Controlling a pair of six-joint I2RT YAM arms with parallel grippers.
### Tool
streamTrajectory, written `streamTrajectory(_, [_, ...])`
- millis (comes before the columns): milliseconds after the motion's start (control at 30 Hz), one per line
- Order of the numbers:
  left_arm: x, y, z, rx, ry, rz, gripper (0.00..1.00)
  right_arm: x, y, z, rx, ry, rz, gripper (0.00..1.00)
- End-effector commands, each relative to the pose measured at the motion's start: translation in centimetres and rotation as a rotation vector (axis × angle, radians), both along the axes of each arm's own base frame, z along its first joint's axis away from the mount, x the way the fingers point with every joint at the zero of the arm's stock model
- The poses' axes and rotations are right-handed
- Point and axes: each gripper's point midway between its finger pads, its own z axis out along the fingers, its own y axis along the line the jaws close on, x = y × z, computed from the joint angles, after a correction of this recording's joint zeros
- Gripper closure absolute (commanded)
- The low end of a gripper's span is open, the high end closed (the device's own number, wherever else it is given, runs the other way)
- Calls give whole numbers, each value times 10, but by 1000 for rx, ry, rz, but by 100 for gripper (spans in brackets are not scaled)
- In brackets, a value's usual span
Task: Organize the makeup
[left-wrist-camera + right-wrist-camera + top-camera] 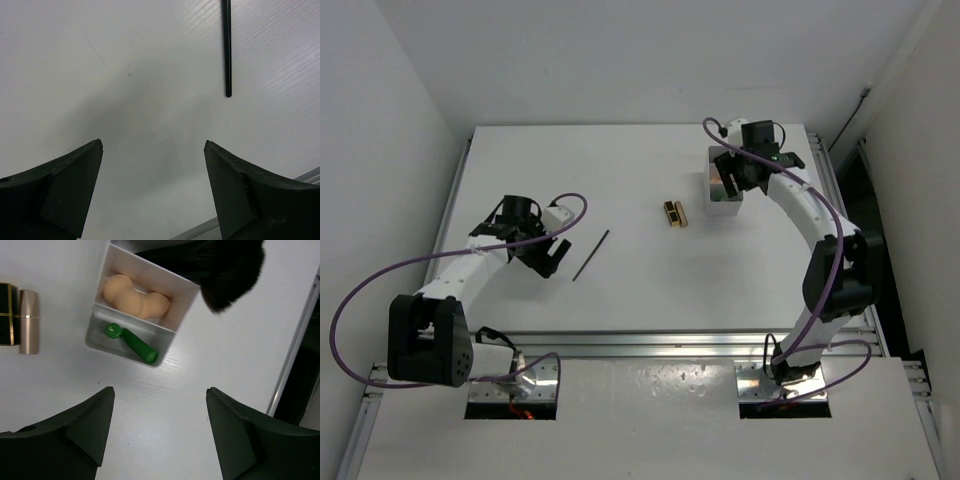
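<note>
Thin black stick (591,255) is seen flat left of bench centre, long axis diagonal, near-left to far-right. Glossy green tube (137,345) is lodged in white box (98,315), near end. Left gripper (152,145) and right gripper (160,390) are spread, empty.

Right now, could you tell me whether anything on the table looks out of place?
A thin black stick lies loose by the left claw, and a black-and-gold case sits just outside the white box, both unsorted. Black brush bristles also overhang the box's rim.
</note>
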Motion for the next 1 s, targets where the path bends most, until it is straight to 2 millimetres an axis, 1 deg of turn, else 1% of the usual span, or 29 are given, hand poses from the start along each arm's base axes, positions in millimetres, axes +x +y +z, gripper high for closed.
streamTrajectory(0, [3, -1, 9, -25, -37, 8, 11, 6, 30, 20, 69, -48, 59, 26])
streamTrajectory(133, [3, -1, 9, -25, -37, 8, 11, 10, 58, 25, 163, -60, 107, 26])
streamTrajectory(167, [4, -1, 11, -26, -46, 8, 11, 9, 64, 22, 180, -52, 117, 26])
streamTrajectory(200, [1, -1, 8, -30, -35, 15, 11, 8, 72, 21, 194, -47, 132, 26])
streamTrajectory(267, [-1, 1, 7, -22, -36, 20, 11, 7, 79, 14, 199, -34, 142, 26])
streamTrajectory(300, [-1, 1, 7, -22, -36, 20, 11, 5, 87, 12, 199, -28, 155, 26])
streamTrajectory(333, [-1, 1, 9, -23, -45, 20, 11, 5, 89, 7, 209, -16, 147, 26])
streamTrajectory(367, [-4, 1, 6, -26, -32, 28, 11, 4, 93, 1, 213, 1, 145, 26])
streamTrajectory(400, [-4, 1, 6, -26, -32, 28, 11, 0, 103, -1, 245, 19, 170, 26])
streamTrajectory(467, [-4, 2, 8, -19, -42, 33, 11, -3, 116, -10, 310, 57, 148, 26])
streamTrajectory(500, [-6, 2, 5, -18, -33, 33, 11, -3, 122, -12, 333, 67, 153, 28])
streamTrajectory(533, [-6, 2, 5, -23, -31, 40, 11, -6, 133, -13, 357, 79, 154, 29])
streamTrajectory(600, [-11, 2, 1, -22, -22, 40, 11, -4, 144, -23, 390, 110, 144, 33])
streamTrajectory(633, [-12, 2, 1, -27, -19, 49, 11, -8, 156, -31, 389, 136, 162, 35])
streamTrajectory(667, [-14, 2, 0, -27, -21, 50, 11, -4, 162, -33, 392, 132, 172, 39])
streamTrajectory(700, [-17, 2, -3, -32, -9, 59, 11, -6, 168, -38, 383, 142, 184, 41])
streamTrajectory(733, [-15, 2, -2, -33, -18, 59, 11, -2, 174, -48, 378, 156, 186, 44])
streamTrajectory(767, [-15, 2, -2, -33, -18, 59, 11, 0, 178, -50, 368, 153, 188, 48])
streamTrajectory(800, [-17, 2, -3, -33, -20, 59, 11, 3, 170, -55, 363, 166, 154, 57])
streamTrajectory(833, [-16, 6, -3, -25, -21, 72, 11, 7, 179, -63, 355, 178, 159, 60])
streamTrajectory(900, [-16, 6, -3, -25, -21, 73, 11, 10, 176, -68, 320, 186, 122, 64])
streamTrajectory(933, [-16, 6, -3, -25, -21, 73, 11, 18, 177, -73, 309, 184, 119, 64])
streamTrajectory(967, [-16, 6, -3, -25, -21, 73, 11, 18, 177, -77, 296, 188, 115, 64])
